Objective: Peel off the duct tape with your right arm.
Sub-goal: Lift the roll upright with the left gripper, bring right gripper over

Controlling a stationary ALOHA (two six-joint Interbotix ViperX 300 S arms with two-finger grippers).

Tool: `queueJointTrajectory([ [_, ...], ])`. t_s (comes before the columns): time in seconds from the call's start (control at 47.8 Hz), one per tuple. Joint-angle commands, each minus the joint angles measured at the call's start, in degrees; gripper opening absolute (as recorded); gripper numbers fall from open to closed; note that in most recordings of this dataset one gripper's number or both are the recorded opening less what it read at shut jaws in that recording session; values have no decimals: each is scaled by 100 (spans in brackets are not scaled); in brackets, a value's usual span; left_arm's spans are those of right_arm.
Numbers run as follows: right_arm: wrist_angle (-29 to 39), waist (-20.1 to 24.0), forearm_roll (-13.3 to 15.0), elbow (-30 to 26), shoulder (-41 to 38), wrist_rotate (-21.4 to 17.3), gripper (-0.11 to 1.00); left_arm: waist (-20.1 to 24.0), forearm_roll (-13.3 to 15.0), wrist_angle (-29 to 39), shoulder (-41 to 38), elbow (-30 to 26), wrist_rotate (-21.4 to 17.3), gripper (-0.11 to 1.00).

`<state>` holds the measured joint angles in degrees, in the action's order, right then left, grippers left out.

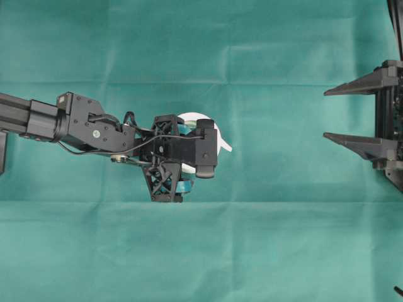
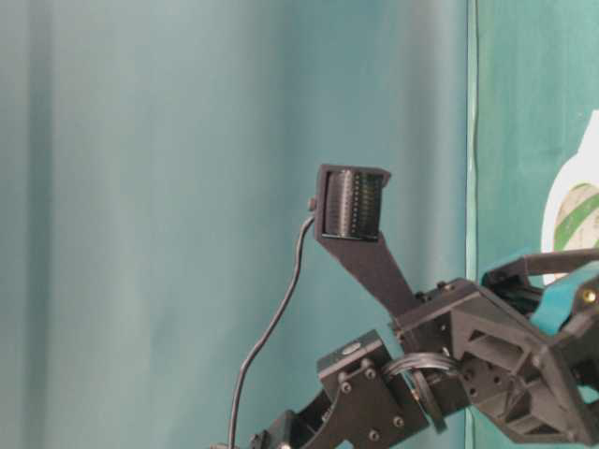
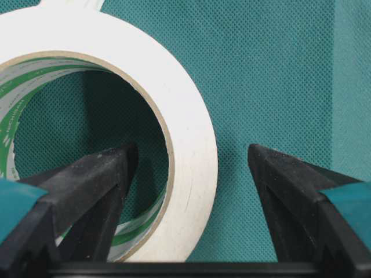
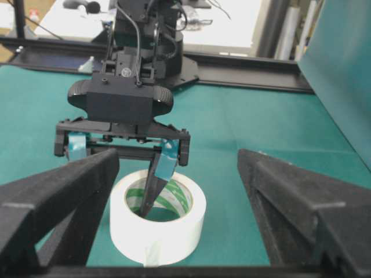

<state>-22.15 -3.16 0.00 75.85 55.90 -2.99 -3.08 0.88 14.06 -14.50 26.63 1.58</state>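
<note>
We see the wide white roll of duct tape (image 4: 157,223) with green-printed inner core lying flat on the green cloth-covered table (image 1: 283,239), under the left gripper (image 3: 191,162). Its teal-strip black fingers (image 3: 87,185) are spread wide, straddling the roll's wall: one finger inside the core hole, the other outside, neither pad touching the tape. A short loose tab (image 1: 225,147) sticks off the roll's outer side, pointing toward the right gripper (image 1: 352,113). That plain black, pointed-finger gripper sits well apart from the roll, fingers (image 4: 301,202) wide, holding nothing, with the roll framed between them in its wrist view.
</note>
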Motion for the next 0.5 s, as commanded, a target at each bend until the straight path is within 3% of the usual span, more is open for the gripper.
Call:
queueJointTrajectory([
  [0.0, -62, -9, 0, -70, -18, -9, 76, 18, 0, -18, 79, -79, 9, 83],
  [0.105, -62, -9, 9, -70, -18, -26, 76, 35, 0, -9, 70, -79, -9, 73],
  [0.23, -62, -9, 9, -70, -18, -35, 76, 18, -9, 26, 70, -79, -18, 39],
  [0.335, -62, -9, 9, -70, -18, -44, 76, 18, -9, 53, 105, -88, -35, 21],
  [0.481, -70, -9, 9, -70, -18, -53, 76, 35, -18, 264, 229, -185, -62, 21],
])
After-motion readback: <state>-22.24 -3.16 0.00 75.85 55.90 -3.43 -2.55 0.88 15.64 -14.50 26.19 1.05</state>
